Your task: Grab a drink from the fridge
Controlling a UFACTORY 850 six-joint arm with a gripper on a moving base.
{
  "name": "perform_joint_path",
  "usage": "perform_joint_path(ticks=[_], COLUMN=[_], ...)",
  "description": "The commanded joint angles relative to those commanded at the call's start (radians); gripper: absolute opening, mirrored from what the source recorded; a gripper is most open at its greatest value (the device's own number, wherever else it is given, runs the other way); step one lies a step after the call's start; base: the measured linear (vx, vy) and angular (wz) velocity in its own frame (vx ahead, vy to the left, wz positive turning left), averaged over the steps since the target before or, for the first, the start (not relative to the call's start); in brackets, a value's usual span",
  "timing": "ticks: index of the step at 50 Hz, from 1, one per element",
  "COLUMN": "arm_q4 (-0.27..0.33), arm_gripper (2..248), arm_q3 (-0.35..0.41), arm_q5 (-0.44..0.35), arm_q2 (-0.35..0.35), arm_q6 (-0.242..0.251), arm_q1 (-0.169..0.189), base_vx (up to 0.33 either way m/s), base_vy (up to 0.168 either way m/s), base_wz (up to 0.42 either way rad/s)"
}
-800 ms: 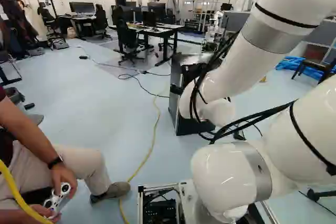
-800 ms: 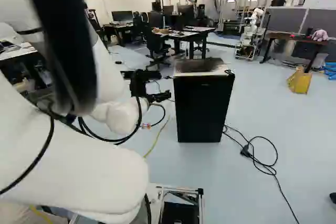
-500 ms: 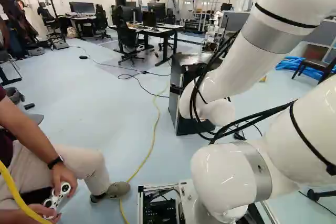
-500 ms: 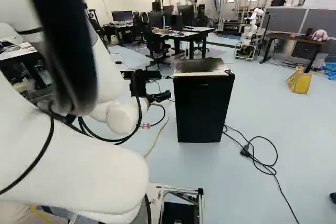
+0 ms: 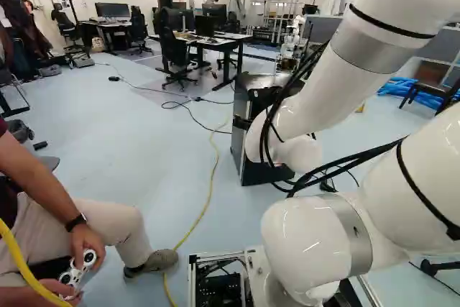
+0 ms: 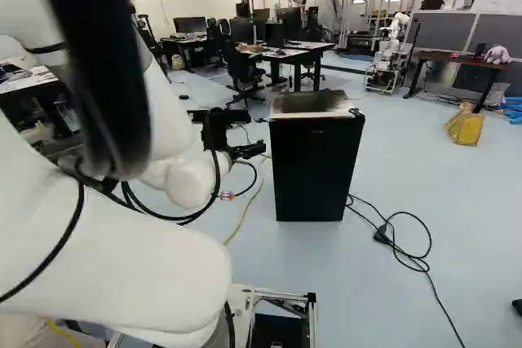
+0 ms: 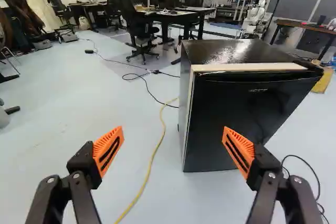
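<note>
1. Practically nothing shifts in the latest stretch: the white arm (image 5: 336,80) holds its pose above the joint at the foot of both base views, and the base shows no visible move.

2. The black mini fridge (image 6: 314,169), the source for the drink, likewise keeps its place on the pale floor (image 6: 440,185), its dark door (image 7: 278,109) facing the robot side and apparently closed. No drink is in sight; it is presumably inside.

3. The black gripper (image 7: 174,151) waits empty, its two fingers spread wide, orange pads (image 7: 108,149) well apart with nothing pinched between them. The fridge stands ahead, mostly off to one finger's side, with its near upright edge falling between the two.

4. For the task, the pause brings no visible progress: the job looks to be at its opening stage, with the door the first obstacle. The next move likely calls for lining a finger up with the door's edge, then hooking or pulling it outward.

5. A poorly aimed approach could nudge the light-looking cabinet or slip off its smooth front. The yellow cable (image 7: 154,156) on the floor beside it and the black cord (image 6: 381,235) on the other side could snag the base if it drives forward.
</note>
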State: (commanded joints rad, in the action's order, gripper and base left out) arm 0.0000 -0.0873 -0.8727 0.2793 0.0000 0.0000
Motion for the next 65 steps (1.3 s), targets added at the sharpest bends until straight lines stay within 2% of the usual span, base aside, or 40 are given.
perform_joint_path(ticks=[65], arm_q4=[0.0], arm_gripper=[247], arm_q3=[0.0], arm_q5=[0.0], arm_q2=[0.0], arm_q6=[0.0], arm_q1=[0.0], base_vx=[0.014], base_vy=[0.0], base_wz=[-0.001])
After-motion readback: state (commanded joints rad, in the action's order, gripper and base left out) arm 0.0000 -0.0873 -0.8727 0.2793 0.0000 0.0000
